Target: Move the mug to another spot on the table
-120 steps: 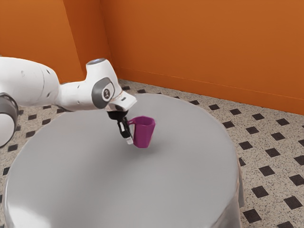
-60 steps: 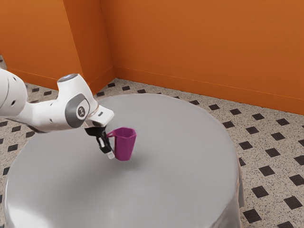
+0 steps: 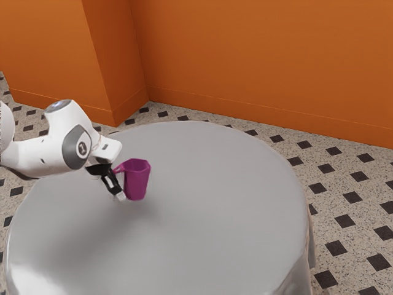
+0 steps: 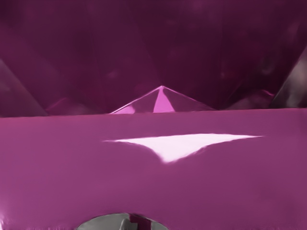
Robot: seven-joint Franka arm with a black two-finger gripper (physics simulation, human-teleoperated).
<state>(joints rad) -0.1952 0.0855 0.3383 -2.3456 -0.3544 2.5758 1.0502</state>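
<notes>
- you are looking at the black two-finger gripper (image 3: 118, 192) pointing down over the round grey table (image 3: 233, 203) in the exterior view, at the end of the white arm (image 3: 43, 153) that is reaching in from 9 o'clock.
- its fingers (image 3: 111, 182) are clamping the magenta faceted mug (image 3: 136, 178) by its handle, on the side nearest the arm, so the grip is closed on the mug.
- the mug is standing upright with its open mouth facing up, and the gripper is sitting at the mug's 9 o'clock.
- the mug is sitting toward 11 o'clock from the tabletop's middle, well in from the rim.
- a soft shadow is lying right under the mug, and you cannot tell whether its base is touching the tabletop or hanging just above it.
- in the wrist view you are seeing the mug (image 4: 192, 182) right under the hand: a bright glint is showing on its magenta wall, and the darker faceted inside is rising behind it.
- orange walls (image 3: 276, 55) are standing behind the table at 12 o'clock, and a speckled floor with black diamond tiles (image 3: 350, 184) is spreading out at 3 o'clock.
</notes>
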